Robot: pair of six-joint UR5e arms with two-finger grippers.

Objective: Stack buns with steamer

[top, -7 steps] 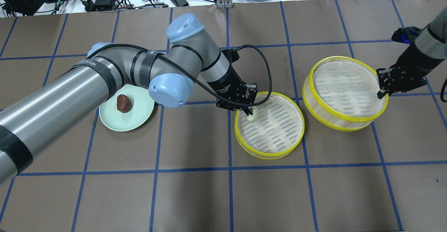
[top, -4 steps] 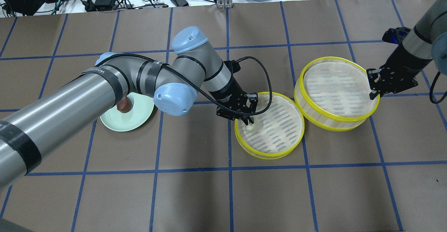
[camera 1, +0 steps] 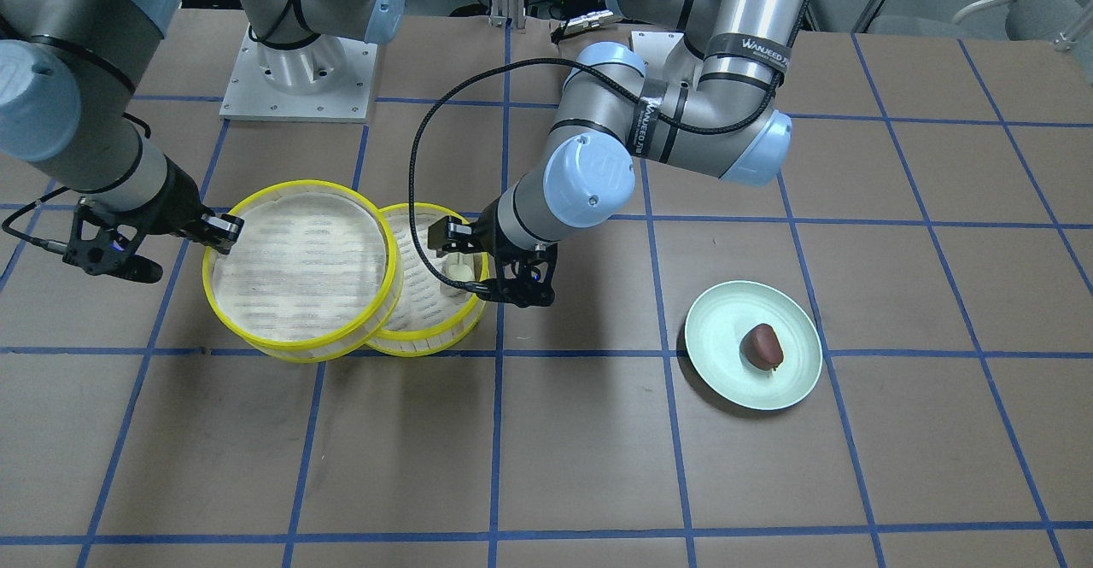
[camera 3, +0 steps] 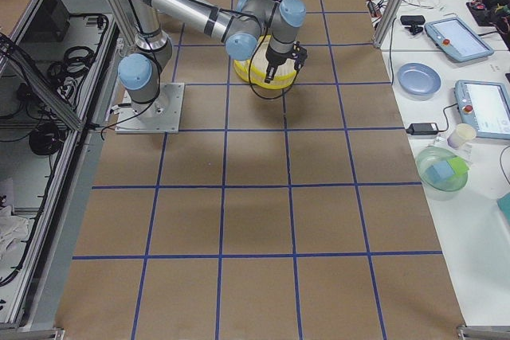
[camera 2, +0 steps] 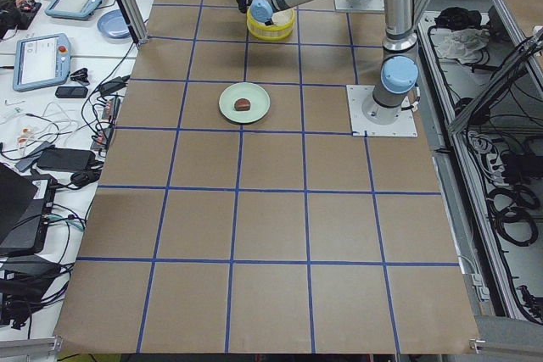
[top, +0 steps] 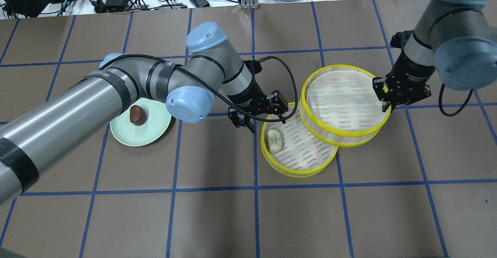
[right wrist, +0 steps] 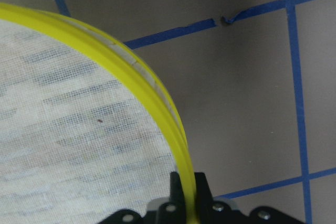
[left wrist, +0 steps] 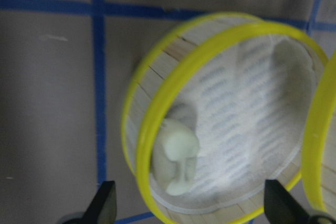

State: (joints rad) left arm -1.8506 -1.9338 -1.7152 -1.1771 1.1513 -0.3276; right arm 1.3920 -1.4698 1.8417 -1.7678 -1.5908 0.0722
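Cream bun (top: 274, 140) seemingly just below left end effector (top: 260, 117).

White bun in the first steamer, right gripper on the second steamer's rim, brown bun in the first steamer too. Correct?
No: the brown bun lies on the green plate, not in a steamer, as the overhead view shows. The white bun is in the first steamer, and the right gripper grips the second steamer by its rim.

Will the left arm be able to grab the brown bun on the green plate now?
Probably yes: the left gripper has open, empty jaws, and the brown bun lies uncovered on the green plate.
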